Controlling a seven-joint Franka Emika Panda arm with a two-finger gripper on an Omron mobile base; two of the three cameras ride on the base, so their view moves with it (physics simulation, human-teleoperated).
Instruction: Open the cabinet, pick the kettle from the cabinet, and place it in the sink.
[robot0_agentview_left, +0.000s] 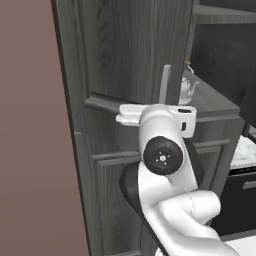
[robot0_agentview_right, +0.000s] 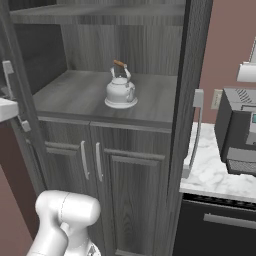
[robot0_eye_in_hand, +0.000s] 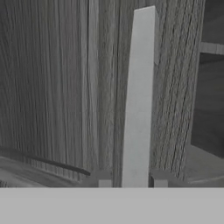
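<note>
The tall dark grey cabinet (robot0_agentview_right: 125, 45) stands with both upper doors swung open. The white-silver kettle (robot0_agentview_right: 120, 89) with its brown-barred handle sits upright on the cabinet's inner shelf (robot0_agentview_right: 70, 92), and it shows past my hand as the kettle (robot0_agentview_left: 187, 89). My gripper (robot0_eye_in_hand: 132, 181) straddles the long silver bar handle (robot0_eye_in_hand: 140, 96) of the left door (robot0_agentview_left: 125, 45), one fingertip (robot0_eye_in_hand: 104, 180) on each side with small gaps, so it is open. In the left base view the gripper (robot0_agentview_left: 166, 105) sits at the foot of that handle (robot0_agentview_left: 165, 80). The sink is out of view.
The right door (robot0_agentview_right: 192, 60) stands edge-on, its handle (robot0_agentview_right: 192, 135) over a white marble counter (robot0_agentview_right: 210, 170). A dark boxy appliance (robot0_agentview_right: 240, 130) sits on that counter. Shorter doors with small handles (robot0_agentview_right: 90, 160) lie below the shelf. A mauve wall (robot0_agentview_left: 30, 150) is at left.
</note>
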